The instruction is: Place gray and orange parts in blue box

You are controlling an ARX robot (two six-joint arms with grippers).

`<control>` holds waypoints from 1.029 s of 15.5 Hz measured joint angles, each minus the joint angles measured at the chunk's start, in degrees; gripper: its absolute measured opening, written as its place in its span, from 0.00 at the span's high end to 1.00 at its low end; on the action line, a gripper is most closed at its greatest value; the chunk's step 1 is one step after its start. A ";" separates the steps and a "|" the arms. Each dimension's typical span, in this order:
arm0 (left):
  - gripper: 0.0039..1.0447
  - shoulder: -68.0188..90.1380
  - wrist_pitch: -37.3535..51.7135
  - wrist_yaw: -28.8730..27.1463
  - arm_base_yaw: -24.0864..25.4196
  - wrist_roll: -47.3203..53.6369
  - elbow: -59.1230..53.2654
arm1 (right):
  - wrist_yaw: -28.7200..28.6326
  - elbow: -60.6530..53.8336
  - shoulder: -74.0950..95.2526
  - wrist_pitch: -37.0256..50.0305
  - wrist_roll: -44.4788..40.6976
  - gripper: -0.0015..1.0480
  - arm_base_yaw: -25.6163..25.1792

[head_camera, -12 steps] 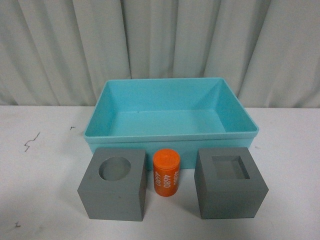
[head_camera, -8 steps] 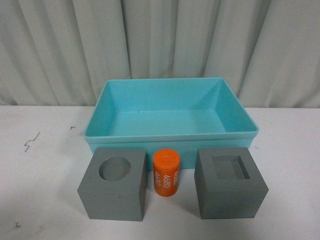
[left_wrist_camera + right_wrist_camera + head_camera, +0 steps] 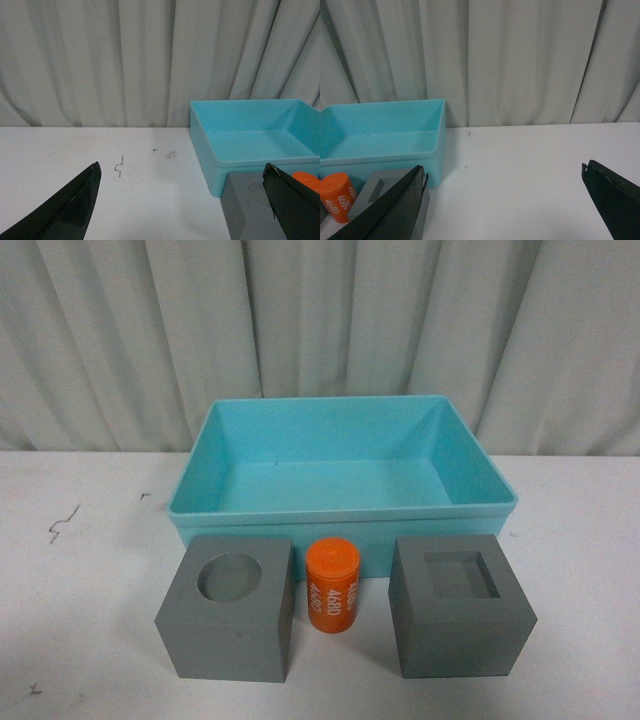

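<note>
Three parts stand in a row on the white table (image 3: 90, 580), all outside the blue box (image 3: 340, 512). Taking the orange cylinder (image 3: 333, 587) as the centre of the dial in the front view, the gray cube with the round recess (image 3: 228, 608) sits at 9 o'clock and the gray cube with the square recess (image 3: 460, 608) at 3 o'clock. Each is just beside the cylinder with a narrow gap. The cylinder is upright, its white "4680" print running down its side.

The box lies at 12 o'clock, directly behind the row, and its near wall rises between the parts and its floor. We cannot tell whether the cubes touch that wall. A pale pleated curtain (image 3: 320, 330) closes off the far edge of the table. At about 10 o'clock, well apart from the parts, a small dark scratch (image 3: 62, 523) marks the tabletop.

No arm shows in the front view. In the left wrist view we see the left gripper (image 3: 181, 167) with its jaws spread wide over bare table, one finger covering part of the round-recess cube. The right gripper (image 3: 502, 169) is likewise spread wide, holding nothing, one finger overlapping the square-recess cube.
</note>
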 joint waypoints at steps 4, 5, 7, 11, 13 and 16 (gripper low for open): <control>0.06 0.00 0.00 0.00 0.00 0.00 0.00 | -0.02 0.00 0.00 0.00 0.00 0.06 0.00; 0.06 0.00 -0.02 0.00 0.00 0.00 0.00 | 0.00 0.00 0.00 0.00 0.00 0.06 0.00; 0.06 0.00 0.00 0.00 0.00 0.00 0.00 | -0.02 0.00 0.00 0.00 0.00 0.06 0.00; 0.06 0.00 0.00 0.00 0.00 0.00 0.00 | 0.00 0.00 0.00 0.00 0.00 0.06 0.00; 0.06 0.00 -0.02 0.00 0.00 0.00 0.00 | 0.00 0.00 0.00 0.00 0.00 0.06 0.00; 0.06 0.00 0.00 0.00 0.00 0.00 0.00 | -0.02 0.00 0.00 0.00 0.00 0.06 0.00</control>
